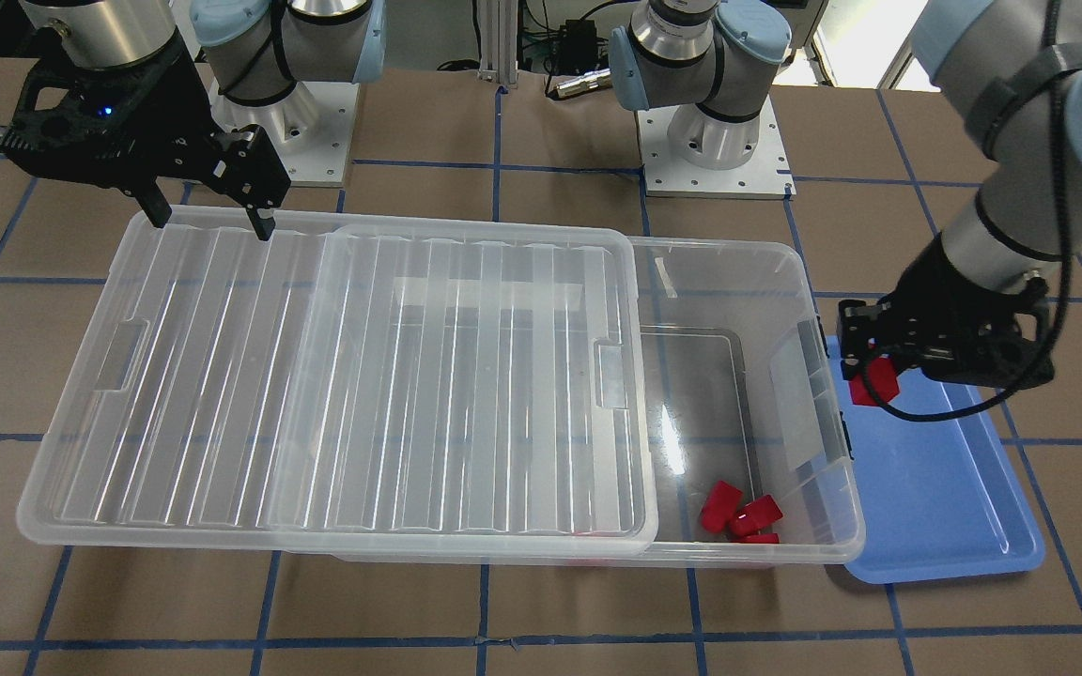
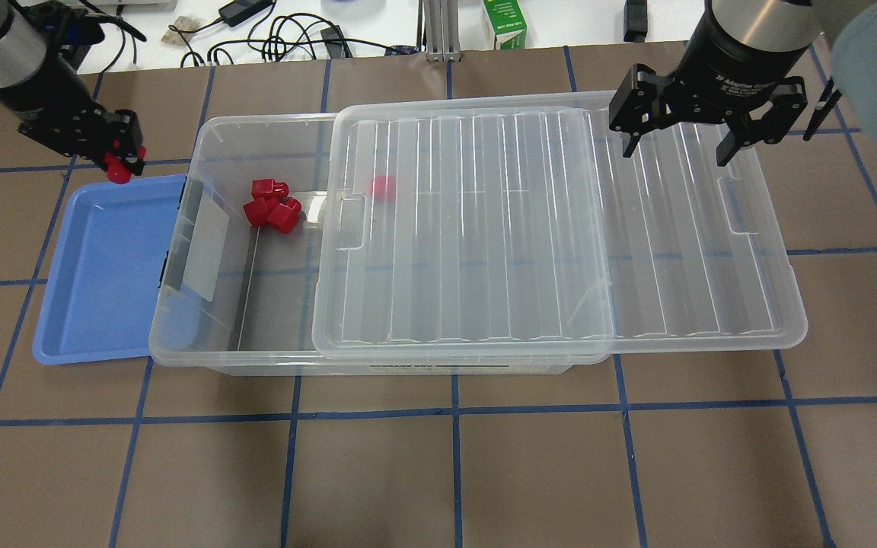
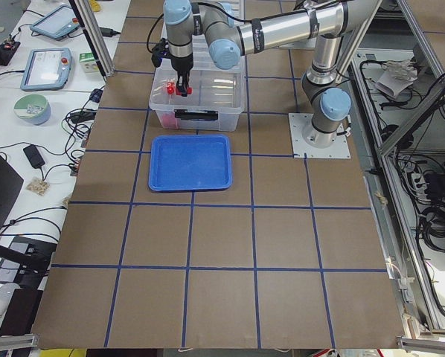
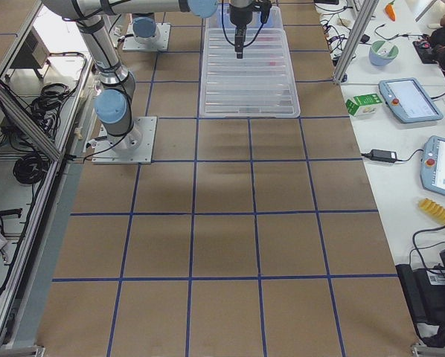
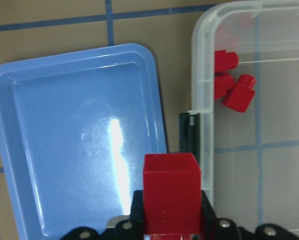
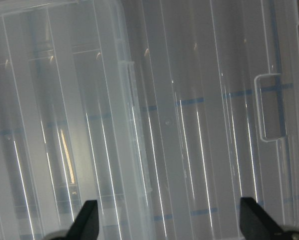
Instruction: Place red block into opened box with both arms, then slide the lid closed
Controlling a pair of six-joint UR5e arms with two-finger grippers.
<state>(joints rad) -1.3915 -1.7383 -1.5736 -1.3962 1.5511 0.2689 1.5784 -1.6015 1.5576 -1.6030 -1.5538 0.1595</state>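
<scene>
My left gripper (image 2: 120, 156) is shut on a red block (image 2: 114, 170), held above the far corner of the blue tray, just outside the box's short clip end. In the left wrist view the block (image 5: 170, 192) sits between the pads. The see-through box (image 2: 202, 358) is partly open at that end. Three red blocks (image 2: 271, 207) lie inside near its far wall, and another (image 2: 383, 187) shows faintly under the lid. The ribbed lid (image 2: 560, 228) is slid off toward my right and overhangs the box. My right gripper (image 2: 678, 148) hangs open above the lid's far edge, holding nothing.
The blue tray (image 2: 103, 266) lies against the box's clip end with nothing in it. The two arm bases (image 1: 715, 141) stand behind the box. Brown table with blue tape lines stretches toward the near side.
</scene>
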